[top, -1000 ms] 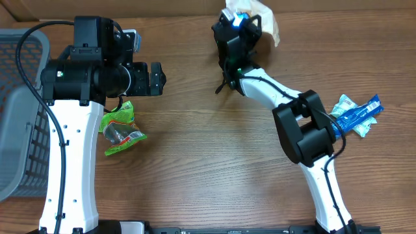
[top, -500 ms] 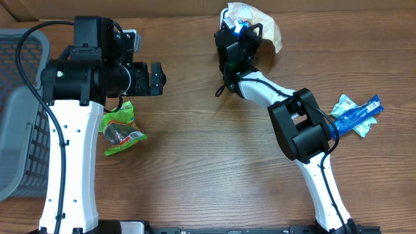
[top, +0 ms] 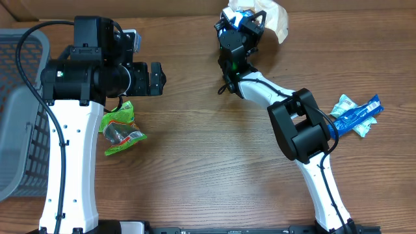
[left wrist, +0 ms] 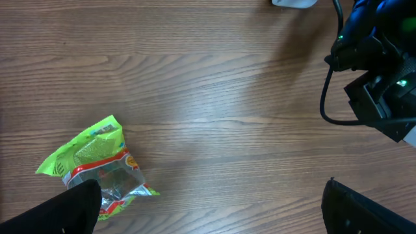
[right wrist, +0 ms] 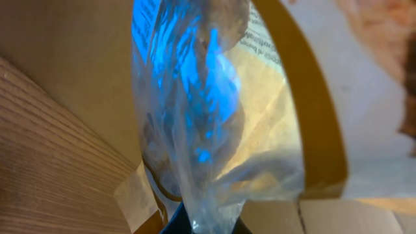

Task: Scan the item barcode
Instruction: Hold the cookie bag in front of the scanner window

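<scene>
Packet (right wrist: 195,130) bears small print, blurred beyond reading.

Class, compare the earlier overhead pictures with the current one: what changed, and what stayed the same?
The right gripper, shut on the clear bag, turned and edged toward the far side, swinging the bag rightward. Nothing newly taken or let go. The open left gripper, green packet and blue packet stayed put.

Grey basket (top: 19,156), wooden table (top: 195,169).
</scene>
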Robot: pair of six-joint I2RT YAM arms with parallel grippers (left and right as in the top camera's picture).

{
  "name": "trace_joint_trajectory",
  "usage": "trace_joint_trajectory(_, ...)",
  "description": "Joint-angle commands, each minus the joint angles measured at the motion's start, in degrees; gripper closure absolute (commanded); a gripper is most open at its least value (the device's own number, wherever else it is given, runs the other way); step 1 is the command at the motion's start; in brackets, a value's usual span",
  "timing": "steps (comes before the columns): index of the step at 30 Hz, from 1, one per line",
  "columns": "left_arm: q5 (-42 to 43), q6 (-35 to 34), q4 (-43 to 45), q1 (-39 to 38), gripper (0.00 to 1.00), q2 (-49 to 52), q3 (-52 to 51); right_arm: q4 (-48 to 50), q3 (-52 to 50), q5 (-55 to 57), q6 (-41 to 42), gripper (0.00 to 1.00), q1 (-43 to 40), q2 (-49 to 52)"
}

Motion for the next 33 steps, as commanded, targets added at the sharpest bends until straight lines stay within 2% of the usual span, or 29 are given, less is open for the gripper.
trace_joint_trajectory(1, -0.1, -0.6, 0.0, 0.0, 0.0, 0.2, 0.0, 0.4, 0.8, 0.9, -2.4, 0.96, 1.1, -0.5)
trace_joint_trajectory(7, -0.1, -0.6, 0.0, 0.0, 0.0, 0.2, 0.0, -4.5, 0.8, 1.0, -2.3, 0.96, 1.8, -0.5)
trace_joint_trajectory(15, -0.1, -0.6, 0.0, 0.0, 0.0, 0.2, 0.0, -4.1, 0.8, 1.4, -2.3, 0.96, 2.2, -0.5)
trace_joint_trajectory(19, -0.1, -0.6, 0.0, 0.0, 0.0, 0.2, 0.0, -0.6, 0.8, 2.2, 1.0, 0.96, 3.7, -1.1)
trace_joint_trajectory(25, -0.1, -0.6, 0.0, 0.0, 0.0, 0.2, 0.0, -0.7, 0.8, 4.1, 4.2, 0.97, 6.3, -6.8)
trace_joint_trajectory(33, -0.1, -0.6, 0.0, 0.0, 0.0, 0.2, 0.0, -2.5, 0.8, 13.6, 4.1, 0.97, 9.6, -13.9)
